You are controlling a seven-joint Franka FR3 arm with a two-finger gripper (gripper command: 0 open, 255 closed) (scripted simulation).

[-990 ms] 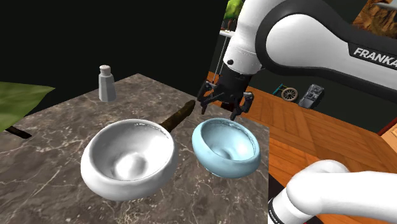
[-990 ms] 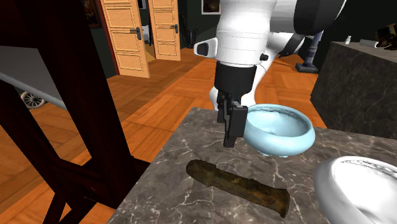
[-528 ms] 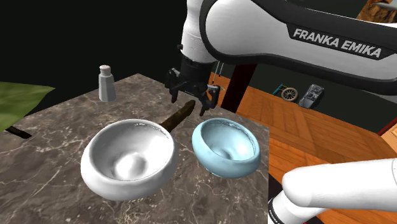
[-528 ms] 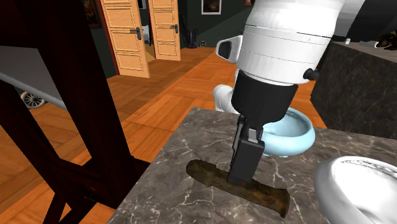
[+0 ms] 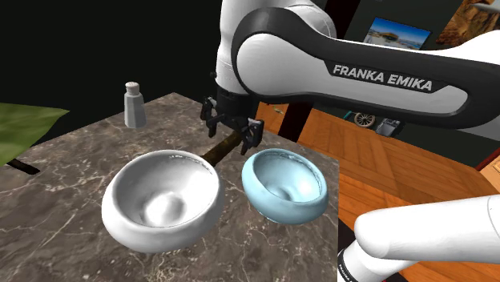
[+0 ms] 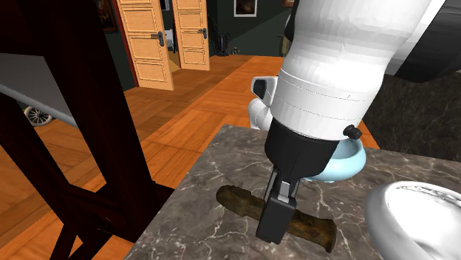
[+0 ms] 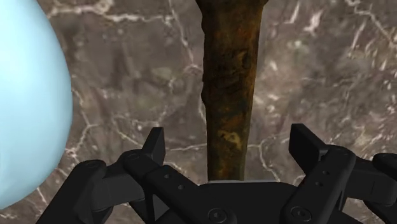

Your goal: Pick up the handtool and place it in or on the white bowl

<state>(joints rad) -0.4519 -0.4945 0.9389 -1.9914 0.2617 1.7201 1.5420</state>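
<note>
You're working on a dark marble table (image 5: 68,164), and the white arm (image 5: 360,80) reaches across it from the stand to a spot beyond the white bowl (image 5: 160,196). That bowl sits nearest the shoulder camera and has nothing in it, so the placing half of the job is not yet done. A pale blue bowl (image 5: 284,186) stands just beside the white bowl, on the shoulder view's right; don't mistake it for the target. The tool (image 5: 223,147), a long, rusty-brown piece, lies flat on the marble behind the white bowl, one end close to the bowl's far rim and the rest running away from it. A small grey shaker (image 5: 134,106) stands well beyond the white bowl, near the table's far edge. The gripper (image 7: 229,137) hangs low over the tool, fingers spread with one on each side of the shaft and neither touching it, so nothing is held. By my reading you're lined up for the grasp: what remains is to come down, close, lift, carry back to the white bowl and let go.
</note>
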